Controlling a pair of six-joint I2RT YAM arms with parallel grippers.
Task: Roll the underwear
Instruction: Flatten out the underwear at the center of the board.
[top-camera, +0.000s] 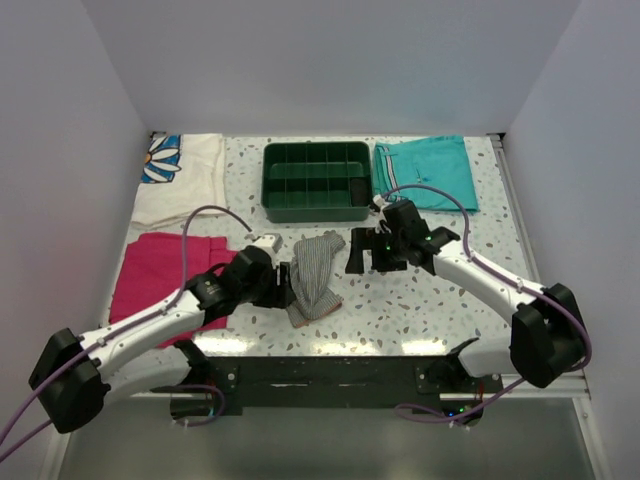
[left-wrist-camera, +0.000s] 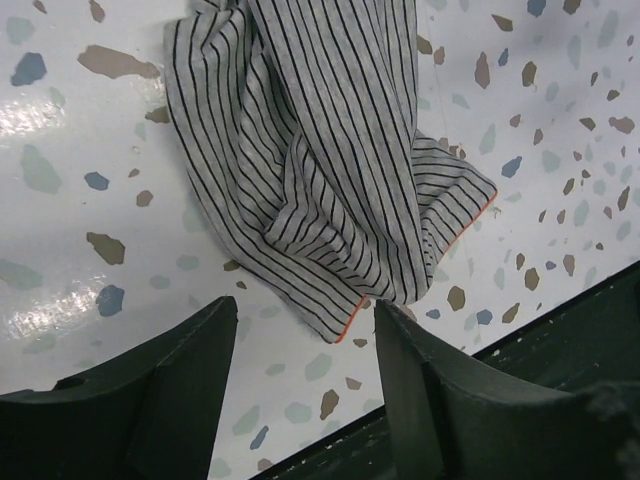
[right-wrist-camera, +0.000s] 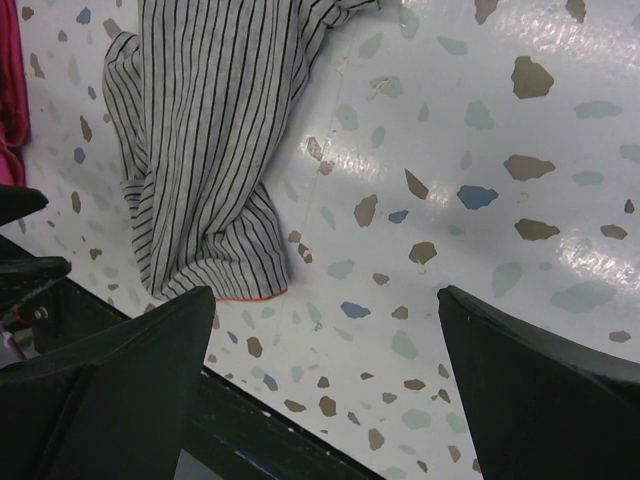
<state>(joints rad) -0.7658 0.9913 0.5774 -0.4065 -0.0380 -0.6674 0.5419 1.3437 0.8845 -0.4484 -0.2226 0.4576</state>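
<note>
The underwear (top-camera: 312, 272) lies bunched on the bench (top-camera: 430, 305), right between the two arms. Left jaws open and empty, right jaws wide and empty. Danger: pinch one loose fold and the heap likely drags, rolling lopsided.

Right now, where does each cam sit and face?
Top external: above and behind the bases, looking down on the table; left arm and right arm show.
Left wrist: on the left arm, looking down at the underwear; open left claw shows.
Right wrist: on the right arm, looking down at table; open right claw shows.
Shared: both wrist views see the underwear, from opposite sides.
</note>
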